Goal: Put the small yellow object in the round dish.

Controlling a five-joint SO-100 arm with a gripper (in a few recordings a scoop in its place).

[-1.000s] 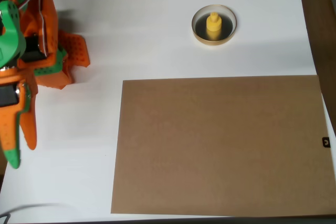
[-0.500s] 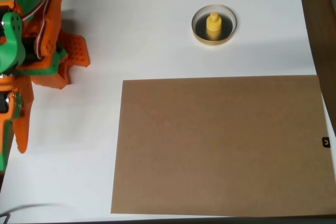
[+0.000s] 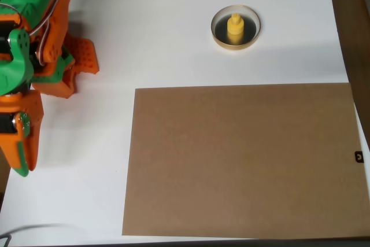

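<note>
The small yellow peg (image 3: 235,26) stands upright inside the round dish (image 3: 218,37), a shallow dish with a tan rim and a dark inside, at the upper middle of the white table. My orange and green gripper (image 3: 22,165) hangs far away at the left edge, pointing toward the bottom of the picture. Its fingers lie together with nothing between them.
A large brown cardboard sheet (image 3: 243,160) lies flat over the lower right of the white table (image 3: 162,39). The arm's orange base (image 3: 63,67) sits at the upper left. A dark strip runs along the table's right edge.
The arm has shifted at the left edge and its fingers now lie closer together. The peg and dish have not moved.
</note>
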